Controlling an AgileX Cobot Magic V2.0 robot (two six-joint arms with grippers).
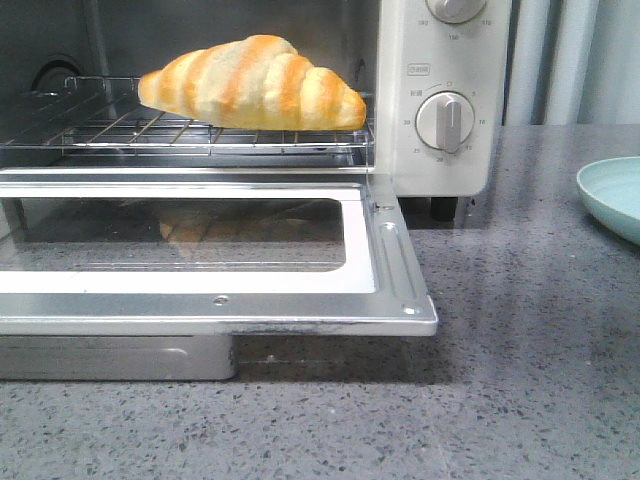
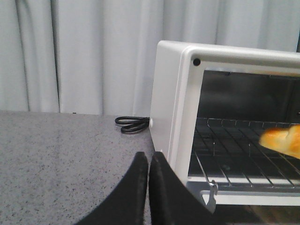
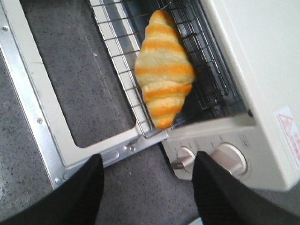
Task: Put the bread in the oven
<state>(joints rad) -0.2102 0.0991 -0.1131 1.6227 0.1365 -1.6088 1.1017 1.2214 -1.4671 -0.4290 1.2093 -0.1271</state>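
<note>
The bread (image 1: 252,84), a striped cream and orange roll, lies on the wire rack (image 1: 120,128) inside the oven (image 1: 440,150), toward its right side. The oven door (image 1: 215,250) hangs open and flat. The bread also shows in the right wrist view (image 3: 164,70) and at the edge of the left wrist view (image 2: 283,139). My left gripper (image 2: 148,161) is shut and empty beside the oven's left wall (image 2: 166,98). My right gripper (image 3: 147,164) is open and empty above the counter, in front of the knobs (image 3: 229,158). Neither gripper shows in the front view.
A pale green plate (image 1: 612,195) sits on the grey counter at the right. A coiled black cord (image 2: 132,124) lies behind the oven's left side. Grey curtains hang behind. The open door reaches far forward over the counter (image 1: 500,400).
</note>
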